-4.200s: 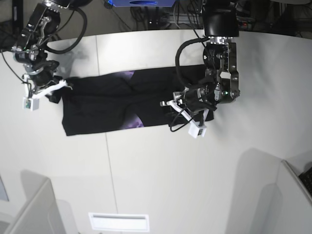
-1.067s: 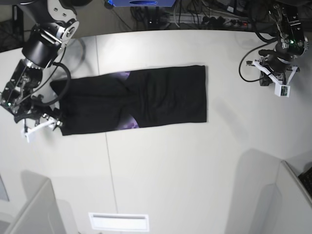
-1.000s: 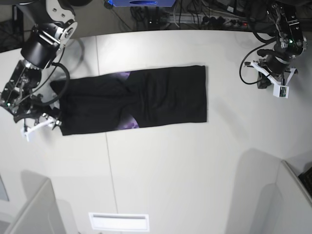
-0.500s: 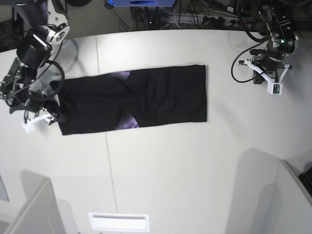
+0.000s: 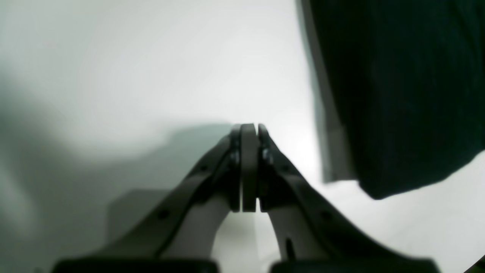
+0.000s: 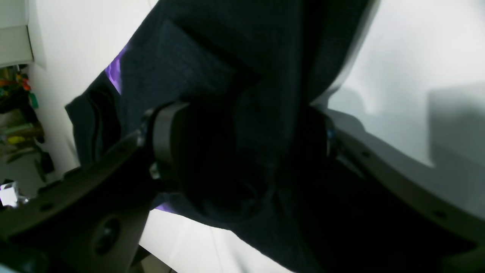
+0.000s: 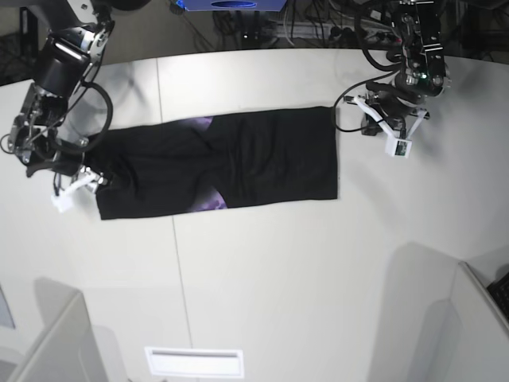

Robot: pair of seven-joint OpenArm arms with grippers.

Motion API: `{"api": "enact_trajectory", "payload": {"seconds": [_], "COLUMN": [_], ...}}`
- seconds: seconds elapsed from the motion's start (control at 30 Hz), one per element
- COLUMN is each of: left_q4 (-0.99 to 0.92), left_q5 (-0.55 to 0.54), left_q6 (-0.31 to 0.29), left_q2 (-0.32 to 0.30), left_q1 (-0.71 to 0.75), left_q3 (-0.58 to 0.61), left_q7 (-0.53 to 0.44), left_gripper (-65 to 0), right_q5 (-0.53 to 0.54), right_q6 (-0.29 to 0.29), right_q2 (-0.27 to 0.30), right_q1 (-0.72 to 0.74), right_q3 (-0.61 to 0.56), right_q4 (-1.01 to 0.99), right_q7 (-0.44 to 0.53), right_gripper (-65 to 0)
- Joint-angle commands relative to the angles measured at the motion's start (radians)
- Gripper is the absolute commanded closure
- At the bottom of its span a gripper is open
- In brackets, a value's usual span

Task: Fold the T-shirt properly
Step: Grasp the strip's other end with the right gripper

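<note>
1. The T-shirt (image 7: 219,163) lies flat on the table (image 7: 318,270) as a long dark band running across the base view, folded lengthwise.
2. A patch of purple print shows at its top edge and another at its bottom edge, both near the middle of the band.
3. The right gripper (image 7: 99,181) is at the shirt's end on the left of the base view, near the lower corner.
4. In the right wrist view its jaws stand wide apart, with a bunch of black cloth (image 6: 242,113) filling the space between the two fingers (image 6: 166,144).
5. Whether the fingers press on that cloth cannot be told; the cloth lies between them, not clamped.
6. The left gripper (image 7: 367,123) hangs over bare table just beside the shirt's other end, near its upper corner on the right of the base view.
7. In the left wrist view its fingers (image 5: 248,167) are pressed flat together with nothing between them.
8. In that view the shirt's dark edge (image 5: 398,94) lies to the right of the closed tips, apart from them.
</note>
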Motion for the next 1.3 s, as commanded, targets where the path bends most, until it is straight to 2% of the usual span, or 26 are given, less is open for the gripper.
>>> {"api": "enact_trajectory", "payload": {"seconds": [0.0, 0.27, 0.43, 0.57, 0.8, 0.87, 0.9, 1.07, 1.13, 1.27], "left_q4": [0.006, -0.043, -0.041, -0.041, -0.041, -0.043, -0.044, -0.070, -0.080, -0.107], "left_q5": [-0.007, -0.007, -0.007, -0.007, -0.007, -0.007, -0.007, -0.007, -0.007, -0.007], "left_q6": [-0.003, -0.003, -0.003, -0.003, -0.003, -0.003, 0.000, 0.106, 0.125, 0.134], "left_q2": [-0.009, 0.002, 0.002, -0.003, 0.005, 0.012, 0.014, 0.015, 0.015, 0.019], "left_q1": [-0.014, -0.052, -0.052, -0.052, -0.055, -0.074, -0.078, -0.105, -0.118, -0.151], "left_q3": [-0.004, -0.004, -0.004, -0.004, -0.004, 0.020, 0.036, 0.128, 0.159, 0.218], "left_q7": [-0.020, -0.018, -0.018, -0.018, -0.018, -0.018, -0.018, -0.024, -0.024, -0.024], "left_gripper": [0.0, 0.0, 0.0, 0.0, 0.0, 0.0, 0.0, 0.0, 0.0, 0.0], "right_q5": [-0.067, -0.075, -0.073, -0.075, -0.084, -0.119, -0.145, -0.248, -0.257, -0.259], "right_q6": [-0.007, -0.007, -0.007, -0.015, -0.015, -0.015, -0.015, -0.015, -0.015, -0.015], "right_q2": [-0.002, -0.015, -0.018, -0.018, -0.011, -0.014, -0.017, -0.021, -0.021, -0.020], "right_q1": [-0.008, -0.013, -0.013, -0.013, -0.013, -0.013, -0.013, -0.011, -0.011, -0.008], "right_q3": [-0.007, -0.012, -0.116, -0.119, -0.123, -0.123, -0.123, -0.123, -0.123, -0.123], "right_q4": [-0.005, -0.005, -0.011, -0.012, -0.011, -0.011, -0.011, -0.011, -0.011, -0.003], "right_q7": [-0.054, -0.085, -0.072, -0.037, -0.037, -0.036, -0.028, 0.014, 0.026, 0.032], "right_gripper": [-39.2, -39.0, -39.0, -38.9, -38.7, -34.2, -30.0, -7.8, -0.8, 0.0]}}
